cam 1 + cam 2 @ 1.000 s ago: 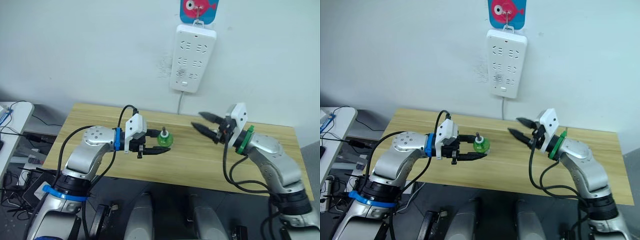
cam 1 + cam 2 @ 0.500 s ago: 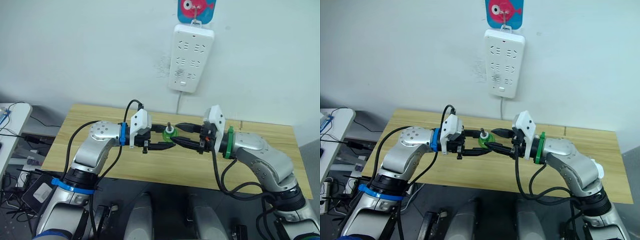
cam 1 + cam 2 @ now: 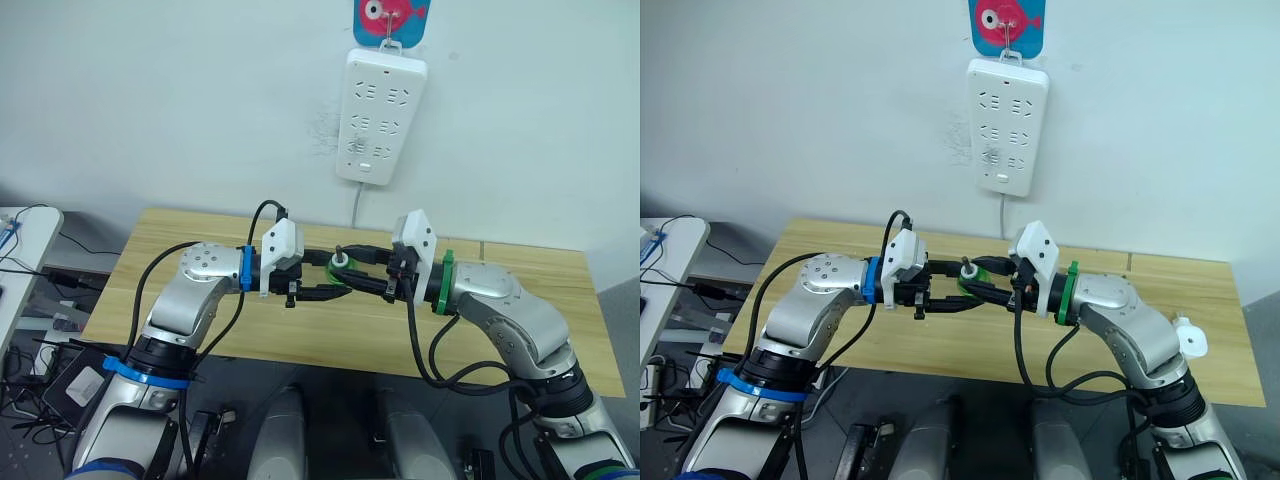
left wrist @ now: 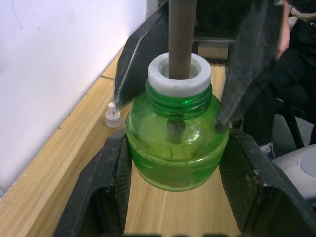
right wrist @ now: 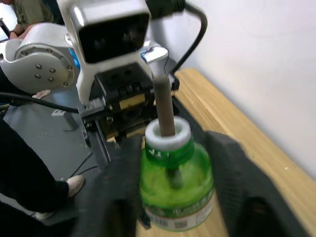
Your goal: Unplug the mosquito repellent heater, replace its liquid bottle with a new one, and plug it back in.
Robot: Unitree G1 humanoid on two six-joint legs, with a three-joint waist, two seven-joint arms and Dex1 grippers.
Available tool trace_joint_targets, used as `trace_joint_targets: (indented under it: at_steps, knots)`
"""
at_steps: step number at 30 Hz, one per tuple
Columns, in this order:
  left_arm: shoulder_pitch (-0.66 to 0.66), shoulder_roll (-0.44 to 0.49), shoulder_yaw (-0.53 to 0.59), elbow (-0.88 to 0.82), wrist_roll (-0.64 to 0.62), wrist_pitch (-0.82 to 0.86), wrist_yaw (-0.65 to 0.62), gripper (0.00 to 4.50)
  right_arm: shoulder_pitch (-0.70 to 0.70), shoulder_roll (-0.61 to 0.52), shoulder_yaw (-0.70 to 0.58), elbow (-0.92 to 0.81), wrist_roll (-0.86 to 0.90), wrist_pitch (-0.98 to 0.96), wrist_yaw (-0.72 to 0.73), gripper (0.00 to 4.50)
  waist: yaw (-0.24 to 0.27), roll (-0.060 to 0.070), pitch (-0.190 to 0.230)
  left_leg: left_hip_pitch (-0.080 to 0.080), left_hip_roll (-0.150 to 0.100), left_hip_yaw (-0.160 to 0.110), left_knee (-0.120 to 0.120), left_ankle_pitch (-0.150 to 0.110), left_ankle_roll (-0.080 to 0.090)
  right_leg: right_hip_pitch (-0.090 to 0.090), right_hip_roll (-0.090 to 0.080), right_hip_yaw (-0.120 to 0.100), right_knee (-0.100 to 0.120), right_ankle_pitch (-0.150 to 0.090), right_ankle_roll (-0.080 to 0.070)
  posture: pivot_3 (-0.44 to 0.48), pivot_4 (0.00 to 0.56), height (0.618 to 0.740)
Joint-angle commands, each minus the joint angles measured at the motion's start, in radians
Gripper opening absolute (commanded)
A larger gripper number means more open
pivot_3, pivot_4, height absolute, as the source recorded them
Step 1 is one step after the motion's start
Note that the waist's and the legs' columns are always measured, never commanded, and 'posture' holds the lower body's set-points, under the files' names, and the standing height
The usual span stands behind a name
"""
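Observation:
My left gripper [image 3: 336, 277] is shut on a green liquid bottle [image 3: 340, 266] with a white collar and a brown wick, held upright above the wooden table [image 3: 200, 240]. In the left wrist view its black fingers [image 4: 113, 187] press both sides of the bottle [image 4: 177, 148]. My right gripper [image 3: 352, 270] has come in from the right and is open, one finger on each side of the same bottle [image 5: 176, 182]. A small white rounded piece [image 3: 1188, 340], apparently the mosquito repellent heater, lies on the table by my right elbow.
A long white power strip [image 3: 381, 118] hangs on the wall above the table, under a blue and pink hook plate [image 3: 393, 18], with its cord running down behind the table. A small white cap [image 4: 113, 116] stands on the table near the wall.
My right gripper has swung in from the right side of the table to the bottle and now straddles it. My left gripper lifted the bottle slightly and has held it still since.

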Motion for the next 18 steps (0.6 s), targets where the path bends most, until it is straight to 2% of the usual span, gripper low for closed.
trace_joint_targets:
  at_steps: [1,5,8,12,18]
  knots:
    - [-0.005,-0.012,-0.002,-0.045,-0.017,-0.008,-0.001,2.2,-0.009,0.008,0.005,-0.022,-0.003,-0.021,0.016,0.87,0.0,0.0,0.0,0.0,0.0,0.0,0.0,0.0,0.0,0.0,0.0,0.0,0.0,0.0,0.0,0.102,0.281,0.74]
    - [-0.001,-0.018,0.001,-0.048,-0.017,-0.002,0.007,2.2,-0.003,0.01,-0.012,-0.02,0.001,-0.021,0.015,0.87,0.0,0.0,0.0,0.0,0.0,0.0,0.0,0.0,0.0,0.0,0.0,0.0,0.0,0.0,0.0,0.103,0.279,0.74]
    - [0.009,-0.028,0.003,-0.051,-0.009,-0.005,0.033,3.17,0.01,0.029,-0.069,-0.014,0.03,0.003,-0.031,0.87,0.0,0.0,0.0,0.0,0.0,0.0,0.0,0.0,0.0,0.0,0.0,0.0,0.0,0.0,0.0,0.105,0.279,0.74]
    - [0.031,-0.089,0.035,-0.08,-0.011,-0.011,0.142,4.42,0.019,0.106,-0.258,0.008,0.165,0.138,-0.193,0.87,0.001,0.0,0.0,0.0,0.0,0.0,0.0,0.0,0.0,0.0,-0.002,0.0,0.0,0.0,0.0,0.106,0.28,0.74]
    - [0.066,-0.219,0.066,-0.118,0.033,-0.095,0.35,4.5,0.027,0.238,-0.529,0.019,0.488,0.342,-0.488,0.87,0.002,0.0,0.0,0.0,-0.001,0.0,0.0,0.0,0.0,0.0,-0.005,0.0,0.0,0.0,0.0,0.086,0.28,0.74]
